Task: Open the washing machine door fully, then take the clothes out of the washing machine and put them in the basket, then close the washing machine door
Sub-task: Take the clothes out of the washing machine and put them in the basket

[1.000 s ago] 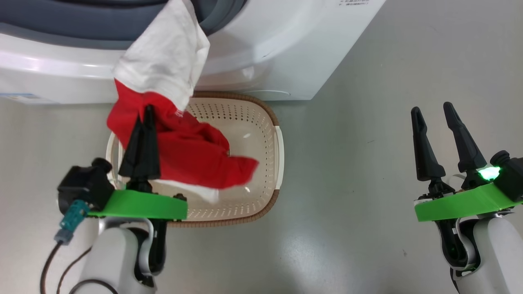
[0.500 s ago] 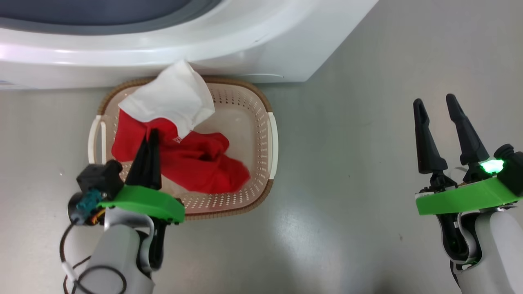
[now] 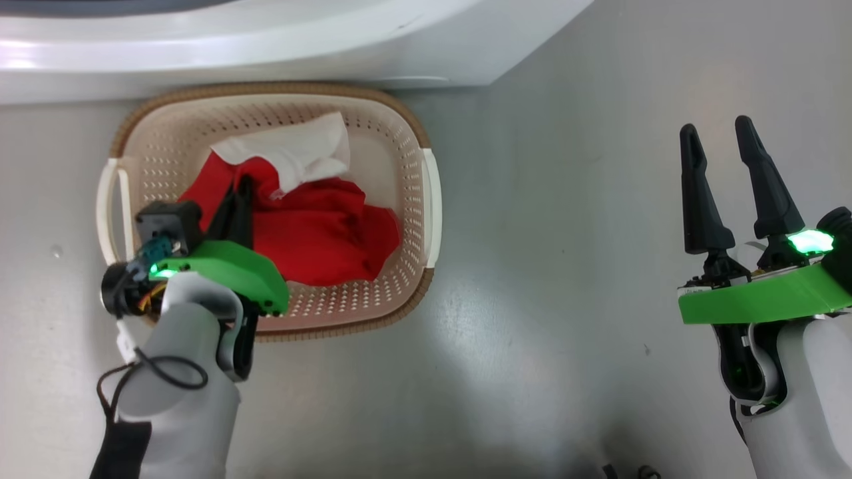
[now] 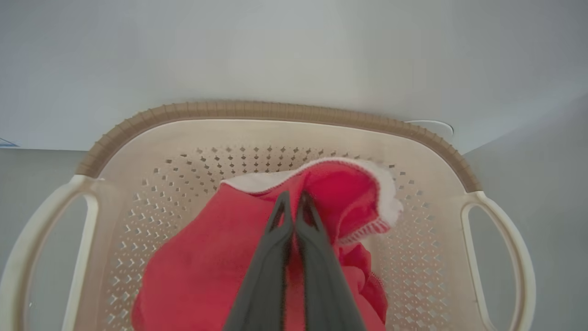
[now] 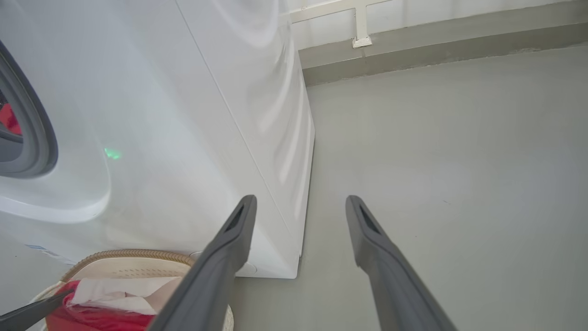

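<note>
Laundry scene seen from above: a cream perforated basket (image 3: pixel 266 88) with a brown woven-look rim and white side handles (image 3: pixel 432 206) sits on the grey floor (image 3: pixel 566 266), its far edge just beside the white front of the washing machine (image 3: pixel 299 46). The clothes (image 3: pixel 319 233), a bright red garment with a white panel, lie bunched inside the basket, the white part toward the far side and the red across the middle. On the left, the left gripper (image 3: pixel 241 183) points down into the basket, its two dark fingers pressed together and pinching a fold of the red fabric close to the white trim. In the left wrist view the fingertips (image 4: pixel 279 220) meet at that raised fold. On the right, well apart from the basket, the right gripper (image 3: pixel 716 126) hangs over bare floor with its fingers spread wide and nothing between them. In the right wrist view the washing machine's white front and side fill the left half, with the grey gasket (image 5: pixel 41 138) of its opening at the far left edge and the basket at the near left corner
</note>
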Tool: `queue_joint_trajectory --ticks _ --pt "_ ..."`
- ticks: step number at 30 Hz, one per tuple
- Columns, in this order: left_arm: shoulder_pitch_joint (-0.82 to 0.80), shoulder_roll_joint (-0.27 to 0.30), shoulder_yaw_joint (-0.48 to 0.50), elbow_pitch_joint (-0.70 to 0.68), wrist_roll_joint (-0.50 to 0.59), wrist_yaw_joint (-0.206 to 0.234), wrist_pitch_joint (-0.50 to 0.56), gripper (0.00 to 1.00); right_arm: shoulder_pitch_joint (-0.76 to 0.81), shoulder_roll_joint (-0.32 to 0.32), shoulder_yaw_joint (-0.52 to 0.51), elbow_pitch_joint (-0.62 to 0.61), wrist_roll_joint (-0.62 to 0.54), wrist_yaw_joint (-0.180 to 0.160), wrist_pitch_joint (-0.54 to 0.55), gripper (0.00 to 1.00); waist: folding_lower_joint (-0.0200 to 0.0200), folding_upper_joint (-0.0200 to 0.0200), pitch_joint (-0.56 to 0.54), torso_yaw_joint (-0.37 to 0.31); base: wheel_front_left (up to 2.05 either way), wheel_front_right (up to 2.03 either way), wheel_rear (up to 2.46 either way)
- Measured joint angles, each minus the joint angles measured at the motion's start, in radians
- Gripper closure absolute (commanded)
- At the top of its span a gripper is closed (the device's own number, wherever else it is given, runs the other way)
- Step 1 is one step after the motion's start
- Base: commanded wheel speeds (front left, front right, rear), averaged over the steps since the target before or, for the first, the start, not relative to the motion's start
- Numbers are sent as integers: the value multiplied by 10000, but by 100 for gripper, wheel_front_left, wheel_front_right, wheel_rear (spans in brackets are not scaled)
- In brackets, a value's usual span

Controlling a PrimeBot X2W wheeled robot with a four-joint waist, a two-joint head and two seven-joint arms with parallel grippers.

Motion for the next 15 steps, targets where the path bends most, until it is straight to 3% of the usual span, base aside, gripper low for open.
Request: queue_joint_trajectory --ticks 13,14,15 --pt "-1407 -44 -67 2107 376 -31 0 100 -150 94 0 -21 0 0 0 0 1 0 640 -201 0 0 0" --pt "-1439 -44 -67 2165 376 -33 0 93 -196 100 0 -17 0 0 0 0 1 0 643 -217 0 0 0" --pt "-1454 -48 -65 2228 376 -35 0 73 -252 102 0 -17 0 0 0 0 1 1 638 -228 0 0 0"
